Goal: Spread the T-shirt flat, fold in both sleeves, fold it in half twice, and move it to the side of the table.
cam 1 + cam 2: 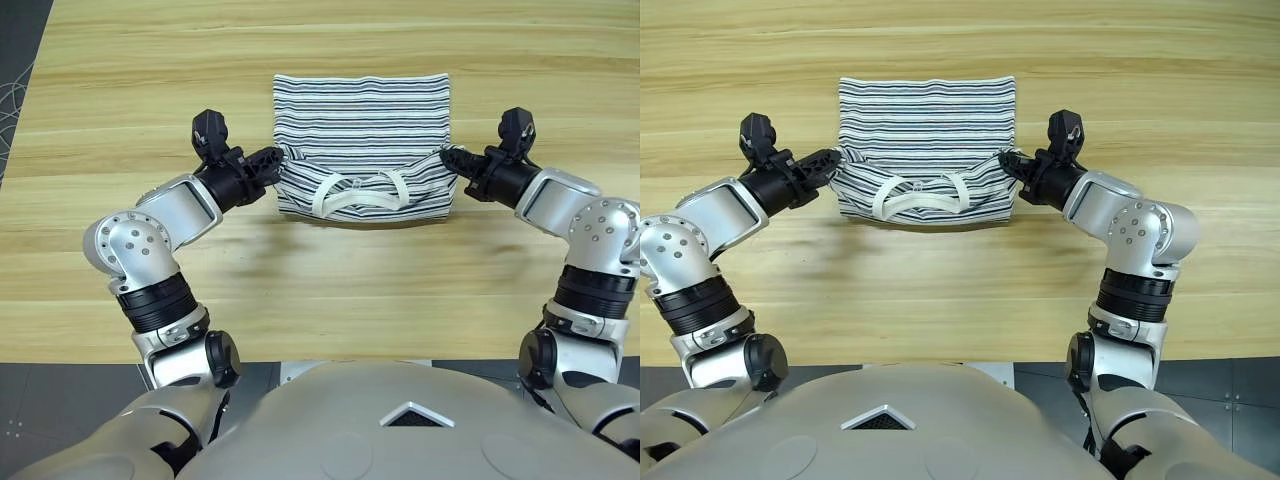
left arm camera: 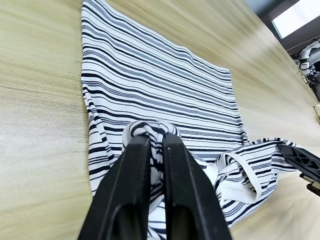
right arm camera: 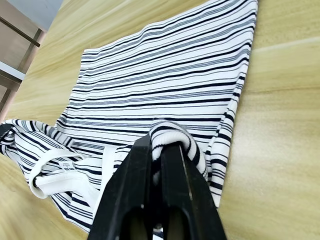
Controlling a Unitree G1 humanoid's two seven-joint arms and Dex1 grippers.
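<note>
Nearest on the left side, the left gripper is pinched tight on a bunch of striped cloth at the left edge of the T-shirt, about halfway down that edge. From the wrist, its two black fingers lie almost together, with a small hump of fabric squeezed out at their tips. The T-shirt lies on the wooden table, in the middle and toward the far side, already folded into a rough rectangle. Its far part is smooth and flat, while the near part is rumpled, with the white collar showing as a loop along the near edge. On the right, the right gripper is clamped in the same way on the shirt's right edge, level with the left one, with a fold of cloth bulging at its fingertips. Both grippers sit low, close to the table's surface, with the shirt's rumpled near portion spanning between them.
</note>
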